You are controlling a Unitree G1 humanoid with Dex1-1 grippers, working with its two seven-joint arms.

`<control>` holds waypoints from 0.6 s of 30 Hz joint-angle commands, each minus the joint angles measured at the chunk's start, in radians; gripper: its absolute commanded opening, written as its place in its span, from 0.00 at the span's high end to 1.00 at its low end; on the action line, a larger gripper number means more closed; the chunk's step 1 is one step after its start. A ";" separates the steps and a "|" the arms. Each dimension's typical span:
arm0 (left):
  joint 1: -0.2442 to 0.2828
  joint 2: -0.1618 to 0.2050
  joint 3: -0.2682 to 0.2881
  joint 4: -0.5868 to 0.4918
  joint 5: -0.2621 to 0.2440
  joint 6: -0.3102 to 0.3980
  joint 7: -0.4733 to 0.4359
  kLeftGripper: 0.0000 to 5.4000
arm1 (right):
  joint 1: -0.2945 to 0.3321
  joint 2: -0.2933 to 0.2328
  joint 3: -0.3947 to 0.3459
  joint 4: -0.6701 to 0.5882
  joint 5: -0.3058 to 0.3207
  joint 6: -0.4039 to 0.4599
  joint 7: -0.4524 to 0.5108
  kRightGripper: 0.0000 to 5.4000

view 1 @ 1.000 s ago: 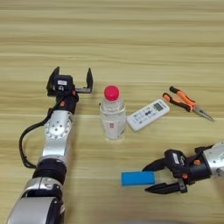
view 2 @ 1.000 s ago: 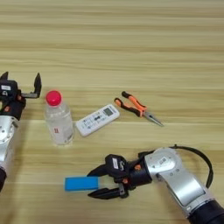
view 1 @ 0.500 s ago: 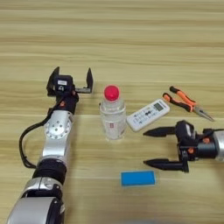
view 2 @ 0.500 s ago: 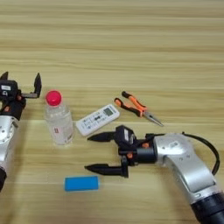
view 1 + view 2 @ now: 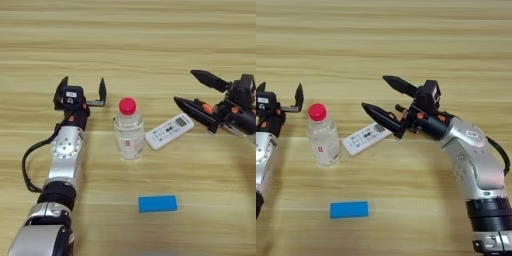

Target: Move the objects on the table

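Right gripper (image 5: 381, 95) spread wide over the pliers (image 5: 401, 108), just above the remote (image 5: 366, 138). Left gripper (image 5: 82, 88) open too, parked beside the bottle (image 5: 128, 131).

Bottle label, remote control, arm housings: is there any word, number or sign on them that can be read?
Bottle: its label shows small red marks, too blurred to read.
Remote control: a small display and rows of buttons, no legible characters.
Left tool and right tool: no text visible.
Blue block: plain, no marking.
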 commanded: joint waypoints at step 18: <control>-0.007 -0.001 0.000 -0.004 0.003 -0.007 0.002 0.00 | -0.132 0.086 -0.174 0.405 -0.472 -0.456 -0.712 0.01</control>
